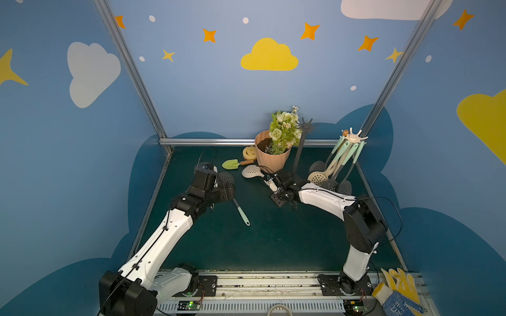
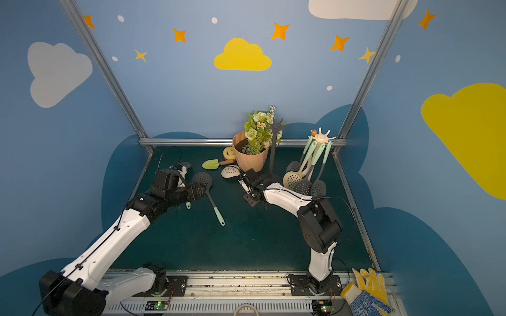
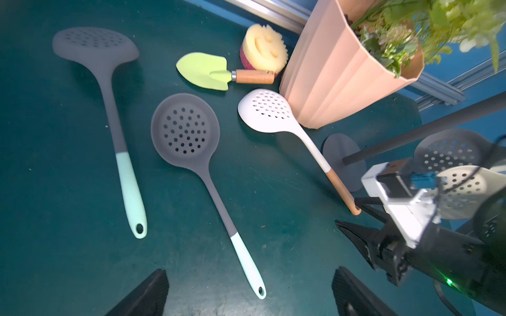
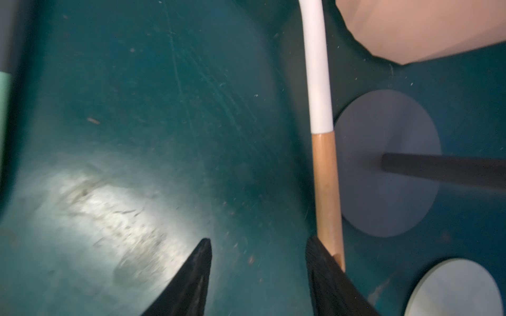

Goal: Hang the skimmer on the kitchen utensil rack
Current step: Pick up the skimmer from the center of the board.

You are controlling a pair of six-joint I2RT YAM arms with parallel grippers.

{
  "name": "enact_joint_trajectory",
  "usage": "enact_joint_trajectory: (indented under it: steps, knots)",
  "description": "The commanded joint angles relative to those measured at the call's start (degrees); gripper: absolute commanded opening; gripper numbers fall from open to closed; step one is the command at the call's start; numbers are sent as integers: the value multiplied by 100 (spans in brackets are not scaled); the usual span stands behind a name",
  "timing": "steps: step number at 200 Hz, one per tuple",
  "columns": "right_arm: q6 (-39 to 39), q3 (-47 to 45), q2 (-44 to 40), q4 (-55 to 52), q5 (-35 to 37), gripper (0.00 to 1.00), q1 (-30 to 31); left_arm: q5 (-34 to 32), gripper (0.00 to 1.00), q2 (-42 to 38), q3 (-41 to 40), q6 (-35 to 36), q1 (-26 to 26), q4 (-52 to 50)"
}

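Two grey skimmers with mint handles lie on the green table: one (image 3: 184, 131) in the middle and another (image 3: 93, 45) further left. My left gripper (image 3: 250, 270) hovers open over the middle one's handle end (image 2: 217, 213), with nothing between its fingers. A white skimmer (image 1: 250, 171) with a wooden handle (image 4: 327, 191) lies by the pink pot. My right gripper (image 4: 259, 240) is open and low over the table, and that handle lies just outside one finger. A dark utensil rack (image 1: 298, 153) stands bare. A cream rack (image 1: 353, 136) carries several skimmers.
A pink pot of flowers (image 1: 272, 157) stands at the back, with a green trowel (image 1: 231, 163) and a smiley sponge (image 1: 249, 152) to its left. The dark rack's round base (image 4: 388, 164) sits close to my right gripper. Work gloves (image 1: 399, 290) lie on the front rail.
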Motion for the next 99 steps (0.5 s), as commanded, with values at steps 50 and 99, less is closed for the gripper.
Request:
enact_joint_trajectory:
  steps: [50,99]
  knots:
    - [-620,736,758,-30,323,53,-274,29,95,-244,-134,152,185,281]
    - [-719,1199,1285,-43,349,51,-414,94,95,-286,-94,156,222,273]
